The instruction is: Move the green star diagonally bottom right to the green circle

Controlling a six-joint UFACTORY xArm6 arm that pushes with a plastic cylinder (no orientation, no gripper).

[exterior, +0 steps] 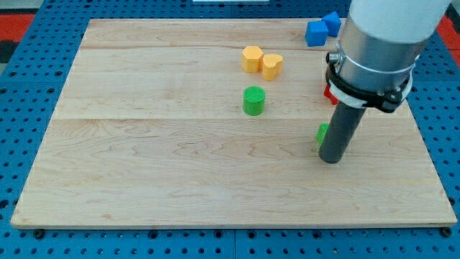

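Observation:
The green circle (254,100) stands upright near the middle of the wooden board (144,158). The green star (323,133) is to its right and a little lower; only its left edge shows, the rest is hidden behind my rod. My tip (330,160) rests on the board just below and to the right of the star's visible part, apparently touching it or nearly so.
A yellow hexagon (251,58) and a yellow heart (272,65) sit above the green circle. Two blue blocks (317,32) (331,21) lie at the view's top right. A red block (328,93) is mostly hidden behind the arm.

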